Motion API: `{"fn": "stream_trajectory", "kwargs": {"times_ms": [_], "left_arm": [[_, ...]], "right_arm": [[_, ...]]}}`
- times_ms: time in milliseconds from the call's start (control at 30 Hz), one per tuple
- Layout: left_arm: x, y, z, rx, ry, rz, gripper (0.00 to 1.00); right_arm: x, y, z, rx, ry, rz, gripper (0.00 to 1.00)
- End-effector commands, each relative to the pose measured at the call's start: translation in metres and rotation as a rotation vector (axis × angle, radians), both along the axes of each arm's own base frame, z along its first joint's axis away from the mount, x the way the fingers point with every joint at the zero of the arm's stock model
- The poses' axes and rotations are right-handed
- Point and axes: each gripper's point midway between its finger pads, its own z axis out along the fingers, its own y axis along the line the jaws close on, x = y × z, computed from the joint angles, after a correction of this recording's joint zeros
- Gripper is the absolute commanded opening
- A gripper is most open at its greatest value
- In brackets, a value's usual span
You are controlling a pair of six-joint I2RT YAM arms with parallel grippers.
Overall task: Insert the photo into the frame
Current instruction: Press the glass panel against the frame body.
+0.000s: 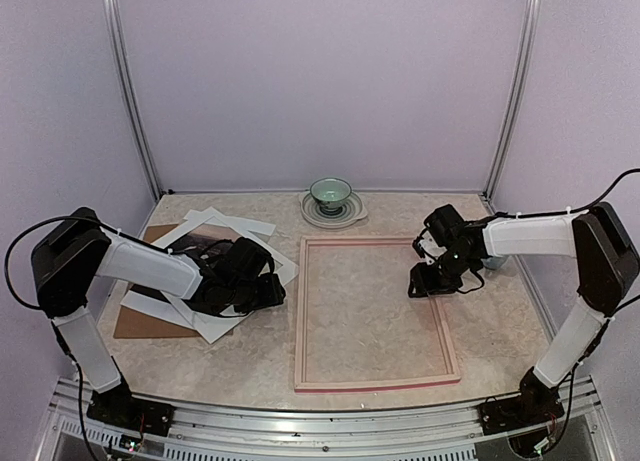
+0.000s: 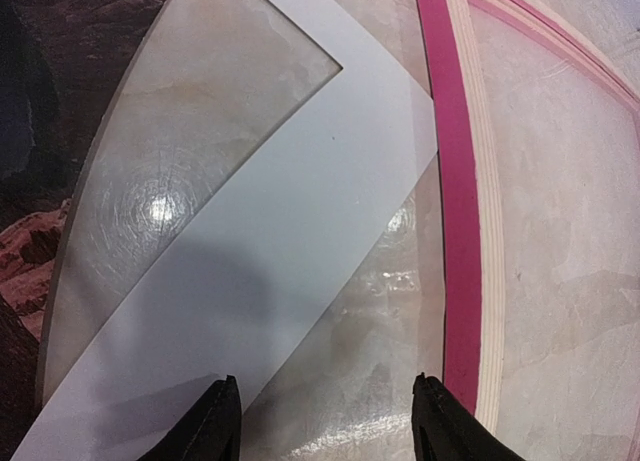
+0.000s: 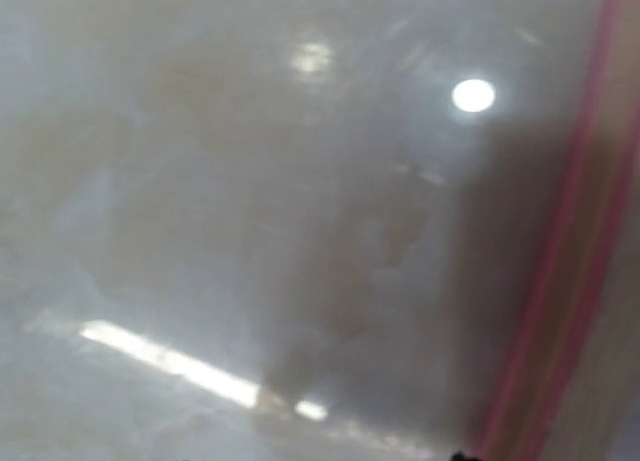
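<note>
Your left fingers [image 1: 268,289] hung released above the white mat [image 2: 300,211], the photo [image 2: 40,101] beside them, outside the frame [image 2: 455,181], while the right fingers were part open, so fetching seemed in hand, next calling for an edge grasp.

Top view: left arm [image 1: 150,263] covers most of the photo [image 1: 193,243]; right gripper [image 1: 428,279] too small to read its jaws. Left wrist: photo cut by left edge; left gripper [image 2: 325,431] shows only 2 tips at bottom edge. Right wrist: all blurred, frame [image 3: 560,281] just a pink smear.
</note>
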Motion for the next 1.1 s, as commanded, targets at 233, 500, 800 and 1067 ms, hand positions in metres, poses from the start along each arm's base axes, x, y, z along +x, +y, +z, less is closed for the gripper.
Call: {"fn": "stream_trajectory", "kwargs": {"times_ms": [233,500,800,1067], "left_arm": [[-0.015,0.005,-0.018,0.041,0.063,-0.017,0.58],[-0.014,0.005,-0.015,0.039,0.058,-0.017,0.58],[-0.014,0.006,-0.013,0.041,0.054,-0.015,0.58],[-0.014,0.005,-0.015,0.040,0.057,-0.015,0.58]], "right_arm": [[0.008,-0.018,0.007,-0.119,-0.048,-0.055,0.56],[-0.002,0.007,-0.008,-0.044,0.007,0.004,0.56],[-0.007,0.014,-0.021,-0.062,0.040,0.028,0.56],[0.013,0.015,0.020,-0.055,-0.078,-0.004,0.58]]}}
